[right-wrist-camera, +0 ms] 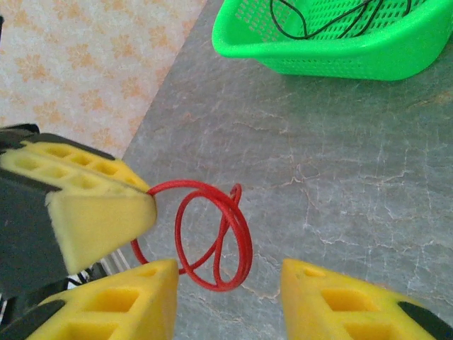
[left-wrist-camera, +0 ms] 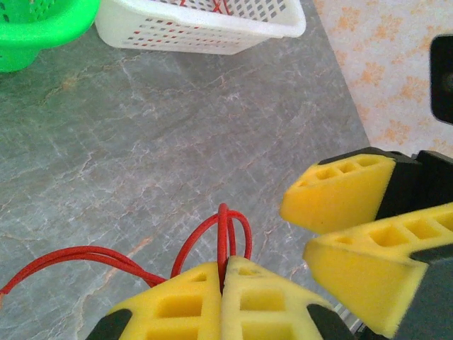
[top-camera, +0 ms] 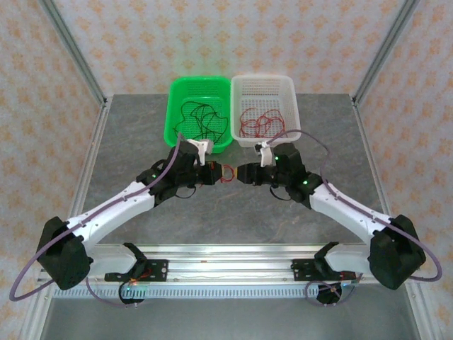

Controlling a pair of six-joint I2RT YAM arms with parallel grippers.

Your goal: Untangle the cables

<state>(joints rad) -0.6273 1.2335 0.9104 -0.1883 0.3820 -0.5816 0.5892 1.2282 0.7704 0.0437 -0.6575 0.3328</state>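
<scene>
My left pincer is clamped tight on a red cable well above the counter. My right pincer stands partly open around its loop, apparently not touching it. Black cables lie in the green basket, more red cables in the white basket.

A red cable in the tight left gripper, right gripper beside.

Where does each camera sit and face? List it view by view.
Top external: above and behind both arms, which show whole, looking down at the table.
Left wrist: on the left arm, past the left hand, shut on the red cable, toward the white basket.
Right wrist: on the right arm, past the open right hand, toward the green basket.
Both wrist views share the red cable and the opposite hand.
</scene>
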